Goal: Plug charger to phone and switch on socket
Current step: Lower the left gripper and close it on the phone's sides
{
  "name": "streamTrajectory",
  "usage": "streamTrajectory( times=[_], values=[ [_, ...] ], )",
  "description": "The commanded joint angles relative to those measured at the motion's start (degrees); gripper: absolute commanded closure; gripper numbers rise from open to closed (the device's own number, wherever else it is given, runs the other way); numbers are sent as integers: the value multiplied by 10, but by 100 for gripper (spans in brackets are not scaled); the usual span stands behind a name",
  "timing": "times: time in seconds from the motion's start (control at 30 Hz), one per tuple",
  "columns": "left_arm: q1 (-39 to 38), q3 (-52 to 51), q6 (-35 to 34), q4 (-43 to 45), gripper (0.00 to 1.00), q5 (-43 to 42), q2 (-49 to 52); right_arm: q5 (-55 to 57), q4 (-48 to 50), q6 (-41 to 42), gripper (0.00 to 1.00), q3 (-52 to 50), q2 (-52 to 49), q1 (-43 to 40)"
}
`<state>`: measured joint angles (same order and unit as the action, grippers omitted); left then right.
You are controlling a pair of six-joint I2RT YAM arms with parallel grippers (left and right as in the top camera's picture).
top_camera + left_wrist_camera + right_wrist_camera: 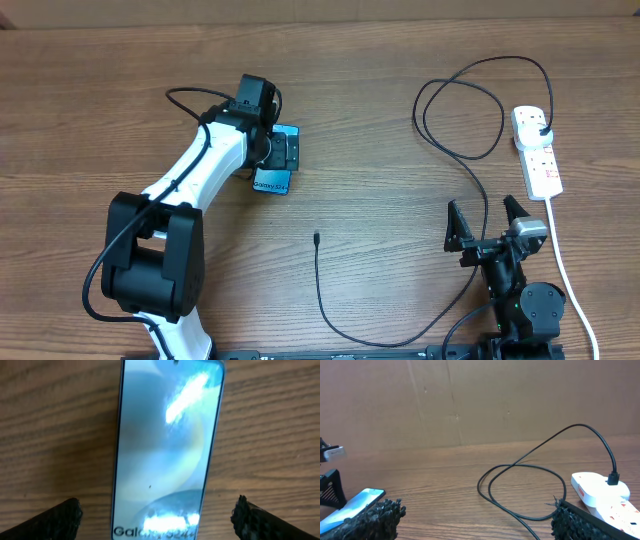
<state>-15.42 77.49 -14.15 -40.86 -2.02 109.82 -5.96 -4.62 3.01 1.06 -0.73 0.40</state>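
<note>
Phone [167, 445], rigid and probably slick, is lying flat under the released left gripper [157, 512]; its long edges are likely offering purchase. The right gripper [481, 207] is likewise gaping.

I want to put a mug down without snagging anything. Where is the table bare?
Bare table lies between the phone and the loop of the charger, and along the far left edge. The right side is crowded: the charger, the socket and the right claw sit close together.
</note>
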Motion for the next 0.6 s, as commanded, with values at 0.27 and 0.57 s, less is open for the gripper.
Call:
streamTrajectory(
  times=[0.27, 0.57],
  values=[
    [-5, -5, -9, 22, 0, 10, 5, 3, 2, 3, 0, -6, 6, 2],
    [-5, -5, -9, 23, 0, 10, 5, 3, 2, 3, 0, -6, 6, 2]
  ],
)
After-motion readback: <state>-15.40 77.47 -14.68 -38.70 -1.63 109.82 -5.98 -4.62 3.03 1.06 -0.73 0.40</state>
